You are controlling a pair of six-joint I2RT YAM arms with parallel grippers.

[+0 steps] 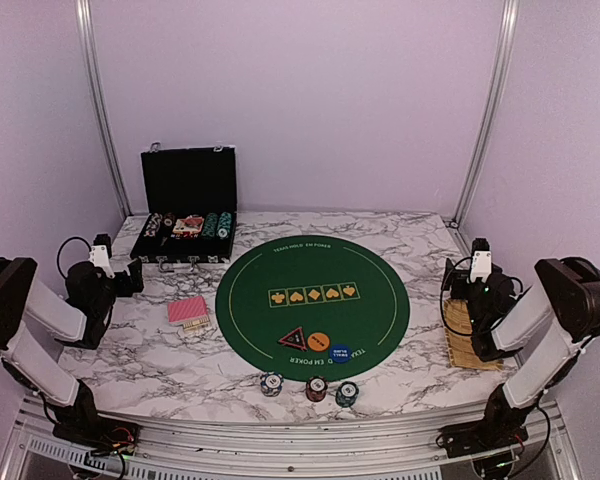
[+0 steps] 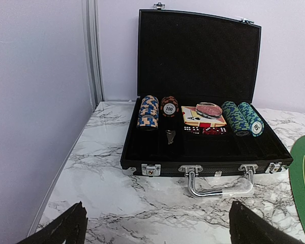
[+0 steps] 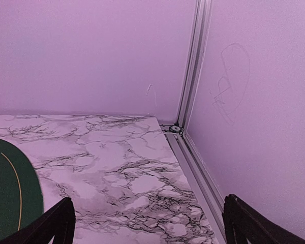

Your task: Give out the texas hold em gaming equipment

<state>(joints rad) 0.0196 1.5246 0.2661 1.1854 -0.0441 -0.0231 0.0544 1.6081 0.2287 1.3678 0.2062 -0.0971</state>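
Everything is placed from the round green mat (image 1: 250, 300) in the middle of the marble surface (image 1: 430, 250).

My left end effector (image 2: 157, 223) hangs off the mat's left side with its fingers spread wide and nothing between them, pointing at the black case (image 1: 190, 178). My right end effector (image 3: 150, 223) hangs off the mat's right side, fingers just as far apart and empty, facing the far right corner of the surface. The woven yellow tray (image 1: 465, 340) lies beneath that arm, right of the mat.

The red-backed cards (image 1: 188, 311) lie in a small pile just off the mat's left edge. On the mat, near its front edge, three markers sit in a row: the black triangular button (image 1: 294, 340), the orange button (image 1: 318, 341) and the blue button (image 1: 340, 352). Just in front of the mat stand three short piles of chips, close together but apart: the white stack (image 1: 271, 384), the red stack (image 1: 316, 388) and the teal stack (image 1: 347, 393).

The case stands behind and to the left of the mat, lid upright. Inside, from the left wrist view, are orange-and-blue chip rolls (image 2: 148, 112), a second deck (image 2: 203, 116) with dice (image 2: 206, 130) in front of it, and teal chip rolls (image 2: 242, 118).
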